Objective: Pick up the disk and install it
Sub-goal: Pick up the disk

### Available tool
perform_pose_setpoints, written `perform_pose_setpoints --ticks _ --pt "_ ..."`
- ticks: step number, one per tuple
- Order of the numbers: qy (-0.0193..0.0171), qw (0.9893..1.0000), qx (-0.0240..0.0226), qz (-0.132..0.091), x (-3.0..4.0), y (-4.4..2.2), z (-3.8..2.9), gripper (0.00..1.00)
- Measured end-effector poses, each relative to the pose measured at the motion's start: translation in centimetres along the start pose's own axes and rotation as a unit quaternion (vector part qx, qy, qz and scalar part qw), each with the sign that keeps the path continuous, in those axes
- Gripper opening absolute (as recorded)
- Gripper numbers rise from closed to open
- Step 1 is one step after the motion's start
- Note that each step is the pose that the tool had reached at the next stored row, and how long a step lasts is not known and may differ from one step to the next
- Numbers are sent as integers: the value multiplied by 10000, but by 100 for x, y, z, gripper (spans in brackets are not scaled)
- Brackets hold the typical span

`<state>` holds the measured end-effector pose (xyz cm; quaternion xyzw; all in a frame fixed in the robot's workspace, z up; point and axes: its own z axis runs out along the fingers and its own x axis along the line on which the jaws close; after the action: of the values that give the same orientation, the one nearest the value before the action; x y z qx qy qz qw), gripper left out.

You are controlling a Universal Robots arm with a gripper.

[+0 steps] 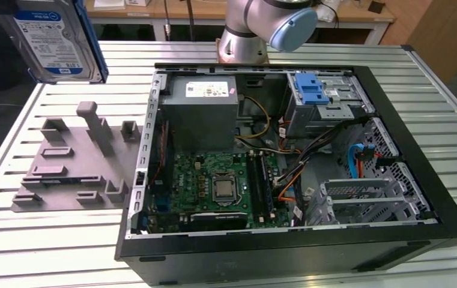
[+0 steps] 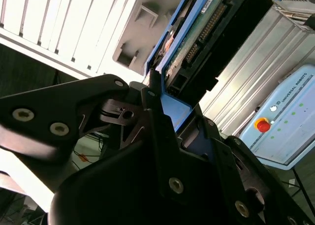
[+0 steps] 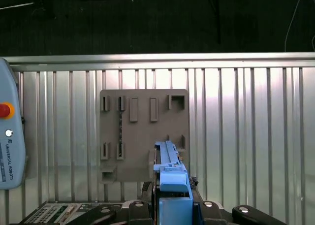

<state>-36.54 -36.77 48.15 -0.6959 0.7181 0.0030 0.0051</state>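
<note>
I see my gripper (image 2: 165, 101) clamped on the disk (image 1: 52, 39), which hangs in the air at the exterior view's left, above the grey fixture (image 1: 72, 165) and well apart from the open case (image 1: 292, 243).

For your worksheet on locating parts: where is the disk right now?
At the exterior view's upper left, the disk hangs above the grey fixture plate, held by the gripper.

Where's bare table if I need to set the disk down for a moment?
With the disk in the claw, bare slatted table lies on the camera side of the grey fixture plate, at the exterior view's left of the computer case, and beyond the plate. The case interior is crowded with cables.
</note>
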Motion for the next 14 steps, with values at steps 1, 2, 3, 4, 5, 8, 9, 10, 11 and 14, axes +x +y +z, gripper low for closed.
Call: perform_pose_setpoints --ticks 1,2,3,4,5,8,9,10,11,14 --pt "0 10000 0 0 3 -23 0 36" --pt "0 10000 0 0 7 -46 0 36" --pt "1 10000 0 0 10 -68 0 36" --pt "1 10000 0 0 14 -87 0 36" --pt "2 10000 0 -1 17 -102 0 36" --pt "3 10000 0 0 32 -139 0 36" --pt "3 10000 0 0 42 -150 0 36" --pt "3 10000 0 0 53 -162 0 36" --pt "3 10000 0 0 64 -175 0 36" --pt "3 10000 0 0 120 -234 -1 36"
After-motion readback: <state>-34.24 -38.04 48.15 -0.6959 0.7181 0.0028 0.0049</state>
